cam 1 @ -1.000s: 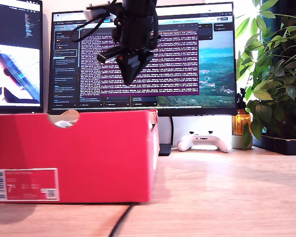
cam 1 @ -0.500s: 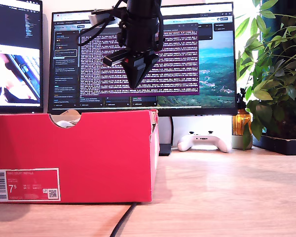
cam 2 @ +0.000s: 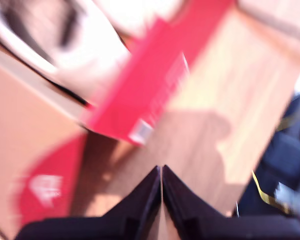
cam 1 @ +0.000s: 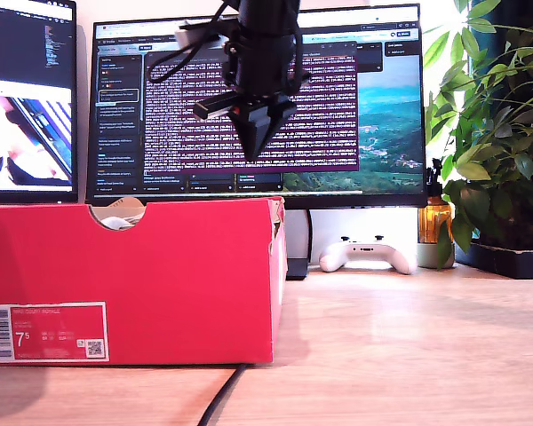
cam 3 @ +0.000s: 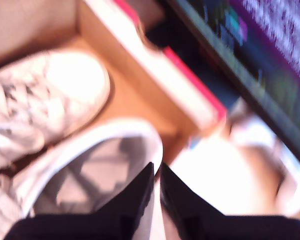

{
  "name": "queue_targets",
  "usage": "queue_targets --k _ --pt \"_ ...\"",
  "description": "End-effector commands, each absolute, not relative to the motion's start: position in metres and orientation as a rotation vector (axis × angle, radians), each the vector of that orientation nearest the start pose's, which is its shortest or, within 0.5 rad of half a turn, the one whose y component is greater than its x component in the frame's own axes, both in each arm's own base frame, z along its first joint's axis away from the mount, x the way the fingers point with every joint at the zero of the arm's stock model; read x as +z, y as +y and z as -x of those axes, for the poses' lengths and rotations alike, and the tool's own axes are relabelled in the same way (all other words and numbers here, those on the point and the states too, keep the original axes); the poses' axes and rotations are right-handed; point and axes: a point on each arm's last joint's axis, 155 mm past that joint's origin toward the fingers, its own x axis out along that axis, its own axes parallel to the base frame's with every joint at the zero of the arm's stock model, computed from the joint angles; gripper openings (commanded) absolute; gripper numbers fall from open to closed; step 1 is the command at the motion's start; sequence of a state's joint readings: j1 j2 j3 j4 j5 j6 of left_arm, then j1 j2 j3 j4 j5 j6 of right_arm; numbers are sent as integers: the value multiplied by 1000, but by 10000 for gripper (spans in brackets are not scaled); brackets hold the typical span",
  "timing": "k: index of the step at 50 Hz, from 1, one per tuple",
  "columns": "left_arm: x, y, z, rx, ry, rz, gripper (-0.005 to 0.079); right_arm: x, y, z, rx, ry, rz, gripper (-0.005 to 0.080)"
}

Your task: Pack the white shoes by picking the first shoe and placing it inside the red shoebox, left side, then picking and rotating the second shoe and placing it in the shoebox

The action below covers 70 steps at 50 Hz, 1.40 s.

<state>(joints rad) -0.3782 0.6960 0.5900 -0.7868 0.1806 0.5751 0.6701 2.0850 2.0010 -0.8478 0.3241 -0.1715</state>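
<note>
While both grippers' jaws stand nearly closed and empty, two white shoes lie in one red shoebox.

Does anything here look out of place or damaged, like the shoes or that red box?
Nothing stands out. Both white leather sneakers lie inside the red cardboard shoebox, one toe beside the other's heel opening. The box sits flat on the wooden desk, undamaged.

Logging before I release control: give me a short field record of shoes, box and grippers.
shoes: both white shoes lie in the red shoebox, side by side
second gripper: my second gripper shut, empty, above the box
first gripper: my first gripper shut, empty, over the table outside the box
task: looks packed
</note>
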Motion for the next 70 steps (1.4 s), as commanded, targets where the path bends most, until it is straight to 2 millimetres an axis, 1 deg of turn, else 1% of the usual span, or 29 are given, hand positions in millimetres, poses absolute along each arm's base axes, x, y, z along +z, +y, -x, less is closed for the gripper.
queue_targets --k 1,7,11,18,24,29,33,39,44,51,60,66,70 --pt "127 -118 -199 -766 687 -586 -22 189 279 -466 347 800 534 -2" --pt "151 -129 -208 -769 597 -532 -22 191 259 -473 295 820 486 -2" --pt "162 -134 -214 -759 564 -482 -22 196 245 -475 275 828 479 -2" --pt "182 -140 -230 -720 481 -413 -22 208 224 -476 243 834 462 -2" --pt "206 -141 -248 -678 382 -372 -22 216 210 -477 220 834 450 -2" --pt "220 -138 -262 -641 317 -360 -22 221 198 -477 201 836 440 -2" --pt "222 -135 -272 -622 310 -351 -22 224 189 -477 187 836 432 -2" --pt "214 -132 -281 -626 336 -332 -22 227 175 -475 166 836 421 -2" --pt "211 -133 -288 -643 336 -316 -22 229 162 -473 145 835 409 -2" --pt "216 -128 -302 -622 308 -296 -22 224 140 -467 112 830 391 -2" --pt "211 -120 -314 -622 313 -268 -21 218 109 -453 66 811 361 -2" --pt "217 -116 -324 -627 278 -239 -21 211 91 -440 41 782 341 -2" --pt "223 -111 -330 -606 264 -196 -21 207 81 -435 22 748 323 -2"
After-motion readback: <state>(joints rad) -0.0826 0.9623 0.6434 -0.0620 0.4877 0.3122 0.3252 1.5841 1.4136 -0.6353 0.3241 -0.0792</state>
